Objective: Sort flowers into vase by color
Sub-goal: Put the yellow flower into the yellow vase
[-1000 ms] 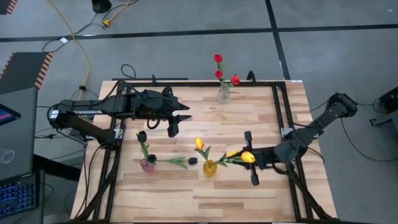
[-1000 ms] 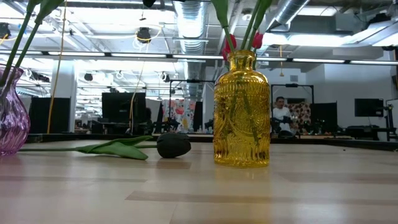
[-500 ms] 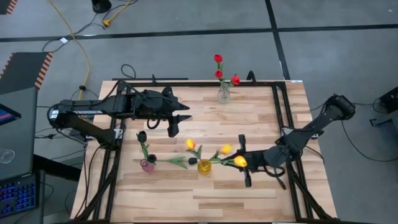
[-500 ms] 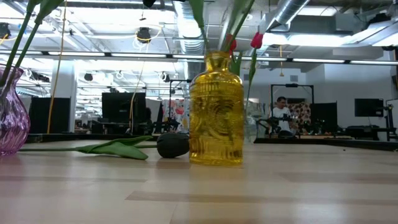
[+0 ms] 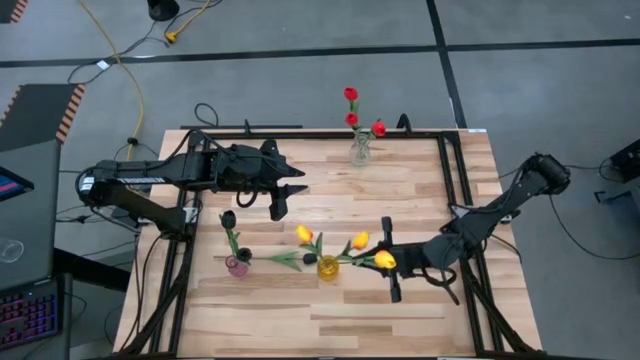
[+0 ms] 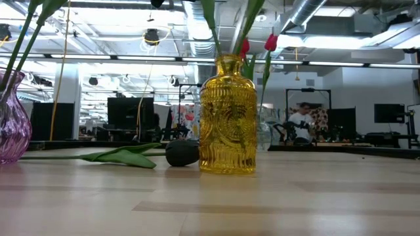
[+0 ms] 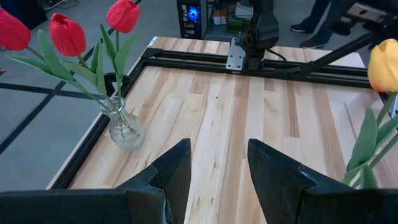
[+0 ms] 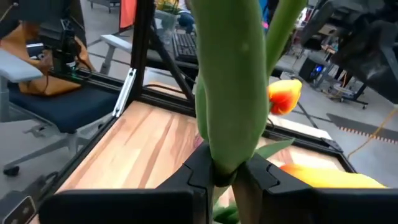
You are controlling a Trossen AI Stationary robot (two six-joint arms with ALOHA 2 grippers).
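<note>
The right gripper [image 5: 390,262] is clamping a yellow tulip [image 5: 383,260] by its green stem [image 8: 231,93], just beside the yellow vase [image 5: 328,267] near the table's [image 5: 420,190] front middle. Two more yellow tulips [image 5: 304,234] are standing in that vase. The left gripper [image 5: 283,196] is hovering over the table's back left, fingers [image 7: 171,171] parted and holding nothing. A black tulip [image 6: 182,153] is lying between the purple vase [image 5: 238,266] and the yellow one.
</note>
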